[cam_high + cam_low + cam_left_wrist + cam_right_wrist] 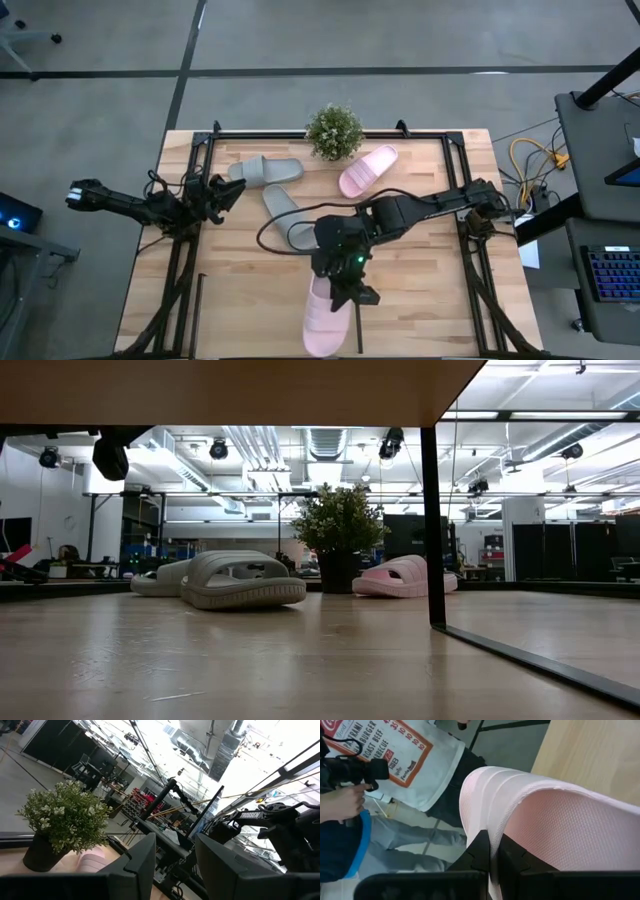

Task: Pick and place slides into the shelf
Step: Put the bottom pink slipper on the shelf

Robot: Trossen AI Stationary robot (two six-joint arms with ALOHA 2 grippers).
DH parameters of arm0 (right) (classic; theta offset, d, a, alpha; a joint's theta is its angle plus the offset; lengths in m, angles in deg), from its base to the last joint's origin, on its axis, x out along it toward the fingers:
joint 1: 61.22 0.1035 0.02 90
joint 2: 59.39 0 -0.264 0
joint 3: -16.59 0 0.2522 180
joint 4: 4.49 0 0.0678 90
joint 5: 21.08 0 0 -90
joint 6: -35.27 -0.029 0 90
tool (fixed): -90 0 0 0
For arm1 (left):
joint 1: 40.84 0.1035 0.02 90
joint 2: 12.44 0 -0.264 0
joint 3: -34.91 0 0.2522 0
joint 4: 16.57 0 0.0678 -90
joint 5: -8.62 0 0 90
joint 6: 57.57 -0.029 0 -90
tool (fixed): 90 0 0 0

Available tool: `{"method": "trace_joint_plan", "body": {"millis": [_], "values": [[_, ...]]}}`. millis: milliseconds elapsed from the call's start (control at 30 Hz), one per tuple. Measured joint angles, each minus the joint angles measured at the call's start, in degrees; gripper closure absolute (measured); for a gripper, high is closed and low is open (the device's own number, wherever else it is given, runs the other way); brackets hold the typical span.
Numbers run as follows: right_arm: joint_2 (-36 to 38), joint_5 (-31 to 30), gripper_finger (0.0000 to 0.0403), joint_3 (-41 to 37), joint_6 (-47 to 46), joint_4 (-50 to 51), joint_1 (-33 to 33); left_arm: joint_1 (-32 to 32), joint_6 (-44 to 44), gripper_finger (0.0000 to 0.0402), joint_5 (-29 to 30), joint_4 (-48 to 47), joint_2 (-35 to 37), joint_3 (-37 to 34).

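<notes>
near the table's front edge, right gripper (pixel 352 296) pinches pink slide (pixel 325 318); left gripper (pixel 228 192) parted.

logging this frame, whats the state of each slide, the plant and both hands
pink slide at the near edge: gripped by the right hand, strap pinched
pink slide by the plant: lying flat, untouched
grey-green slide at the back: lying flat, untouched
grey-green slide mid-table: lying flat, untouched
plant: upright
left hand: holding nothing, at the table's left side
</notes>
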Motion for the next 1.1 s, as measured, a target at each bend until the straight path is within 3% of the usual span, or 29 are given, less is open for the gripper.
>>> {"method": "trace_joint_plan", "body": {"millis": [300, 1100], "values": [[-1.06, -0.27, 0.0394, -0.09, 4.13, 0.56, 0.08, -0.02, 0.0, 0.0278, 0.0, 0.0, 0.02, 0.0], [-4.0, 2.58, 0.0394, -1.66, 1.67, 1.38, 1.34, 0.0, -0.35, 0.0278, 0.02, 0.02, 0.0, 0.0]]}}
